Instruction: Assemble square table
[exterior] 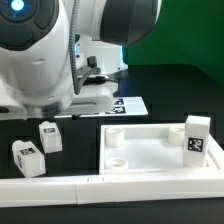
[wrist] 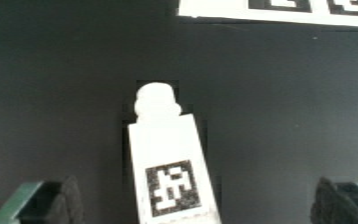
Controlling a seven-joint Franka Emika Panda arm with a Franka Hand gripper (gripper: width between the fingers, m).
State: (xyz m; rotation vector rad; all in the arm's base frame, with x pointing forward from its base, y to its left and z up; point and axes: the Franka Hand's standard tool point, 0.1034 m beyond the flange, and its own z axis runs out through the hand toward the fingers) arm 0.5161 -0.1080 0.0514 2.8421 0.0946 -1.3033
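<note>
We see the bulky white robot arm rising to the exterior view's left of the white plastic square tabletop, a rimmed tray with round corner holes that lies flat on the black counter. A long white L-shaped rail runs along the tabletop's near edge, and the marker board lies beyond the tabletop's far side. An upright leg, stubby, white and tagged, stands at the tabletop's right end. Two more lie on the counter off the tabletop's left side, apart from it: the farther lying leg and the nearer lying leg.

In the wrist view the gripper hangs with its fingers spread wide and holds nothing. Straight below it lies the tagged leg under the gripper. This one is the farther lying leg, off the tabletop's left side. Its long axis runs crosswise to the line between the fingertips, with the rounded peg end pointing toward the marker board. We judge that a plain descent would straddle its narrow body without turning the wrist.
</note>
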